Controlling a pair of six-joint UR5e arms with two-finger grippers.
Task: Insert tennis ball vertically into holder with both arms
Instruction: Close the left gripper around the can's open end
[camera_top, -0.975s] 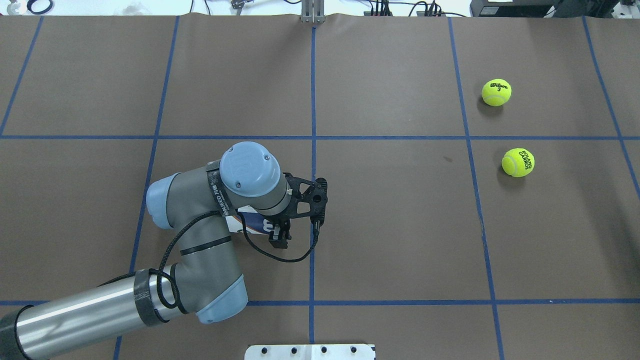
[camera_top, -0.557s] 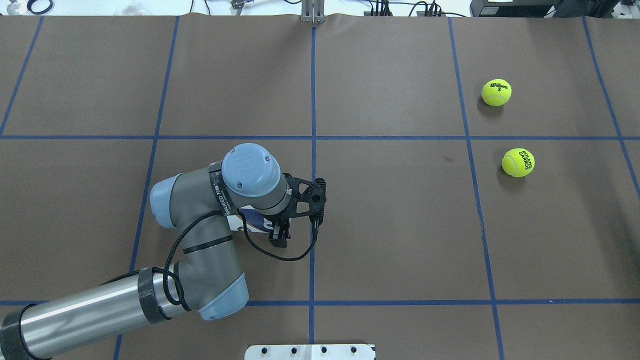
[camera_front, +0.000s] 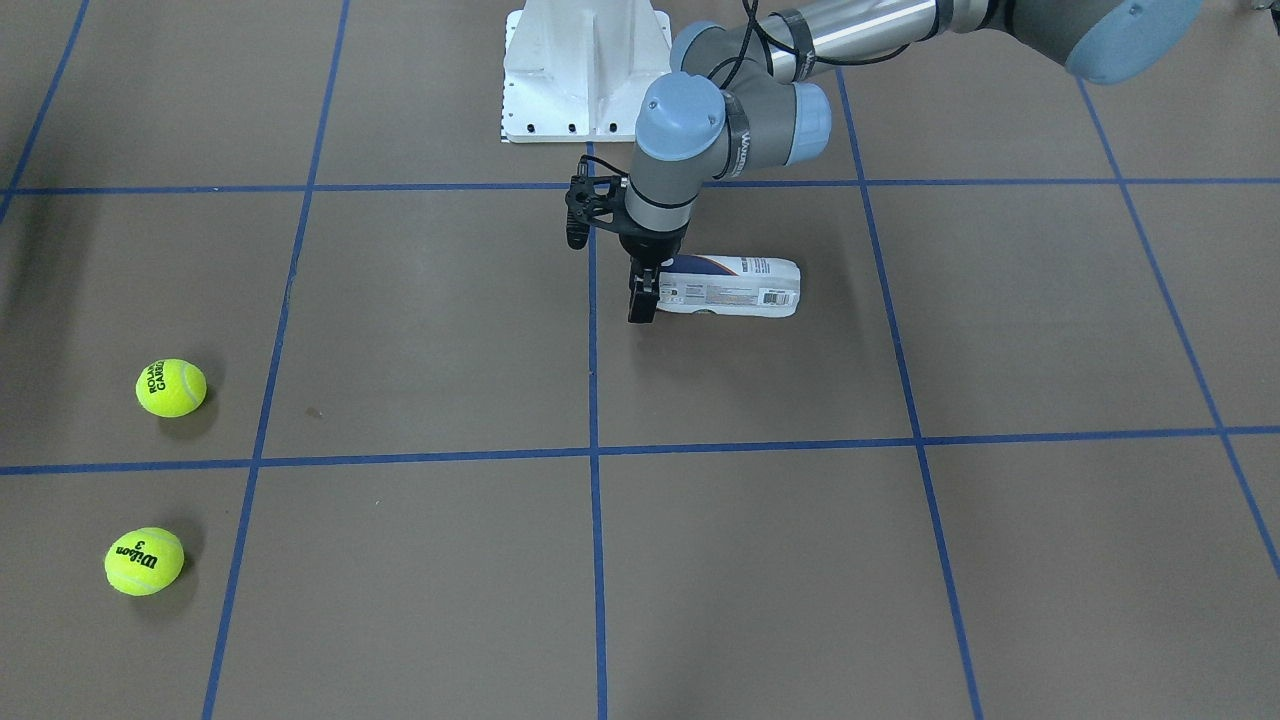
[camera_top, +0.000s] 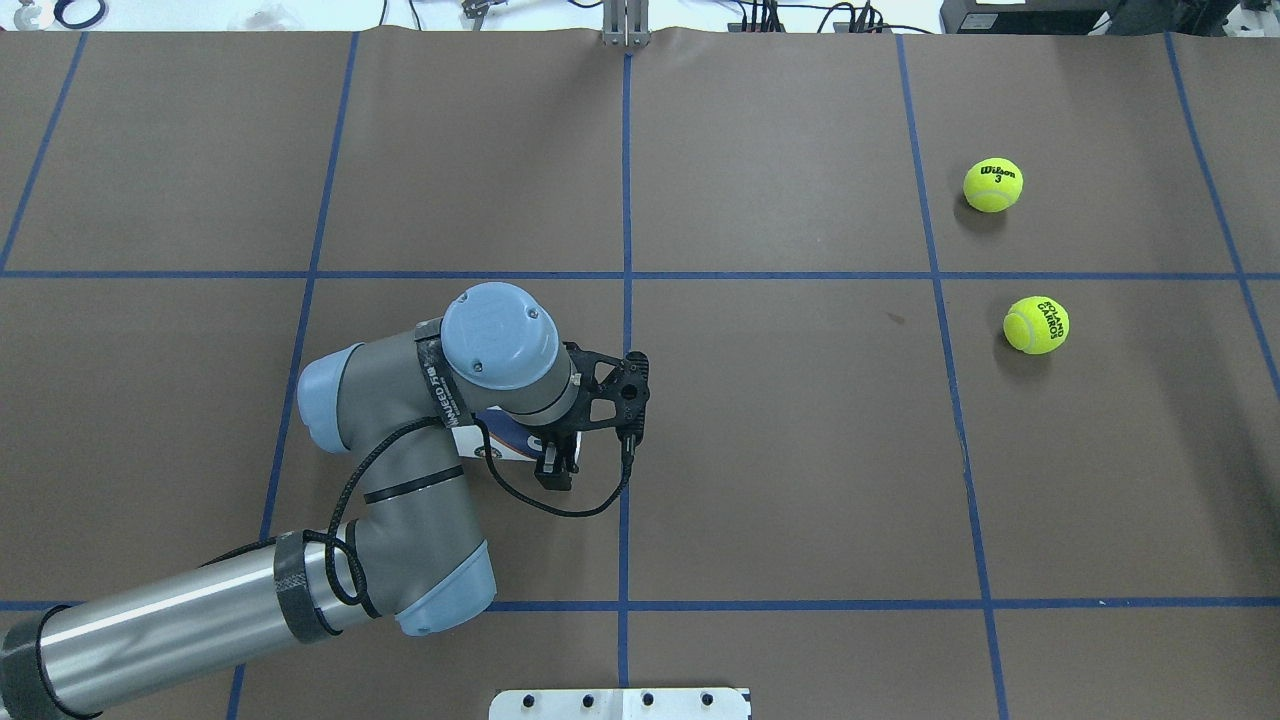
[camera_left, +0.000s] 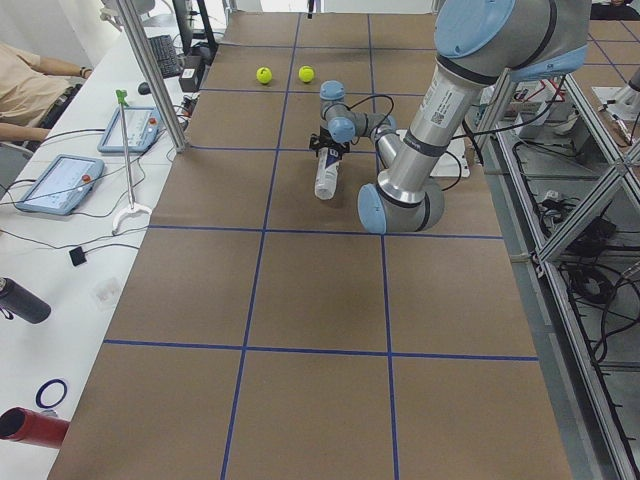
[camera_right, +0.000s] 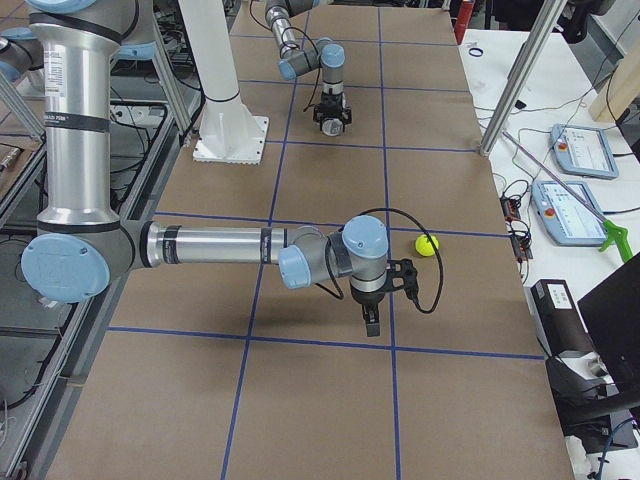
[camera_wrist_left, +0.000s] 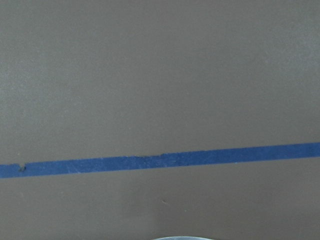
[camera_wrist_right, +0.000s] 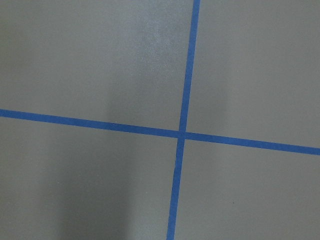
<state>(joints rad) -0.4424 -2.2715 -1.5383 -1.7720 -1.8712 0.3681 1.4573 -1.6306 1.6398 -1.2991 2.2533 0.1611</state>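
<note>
- Right arm (camera_right: 210, 245), nearest as seen from the surface's right end: stretched low over the brown paper-covered surface (camera_top: 780, 450), wrist bent downward.
- Right tool (camera_right: 370, 322): points straight down at the paper. Whether it is open or closed cannot be told. Its wrist camera shows only a crossing of blue tape lines (camera_wrist_right: 182, 134).
- Roland Garros ball (camera_top: 1036, 325) and Wilson ball (camera_top: 993, 185): both yellow, resting apart on the surface's right half. The Wilson ball lies nearer the operators' edge.
- White pedestal base (camera_front: 585, 70): at the middle of the robot's edge.
- Holder (camera_front: 735, 285): lies on its side between the surface's middle and the robot's edge, just to the robot's left of the centre tape line. Its length runs along the surface and its barcode label faces the operators' edge.
- Left arm (camera_top: 420, 520): folded over the holder.
- Left tool (camera_front: 641, 308): points down at the holder's end nearest the centre line, with one black finger in front of that end. How wide it stands, and whether it grips, cannot be told.
</note>
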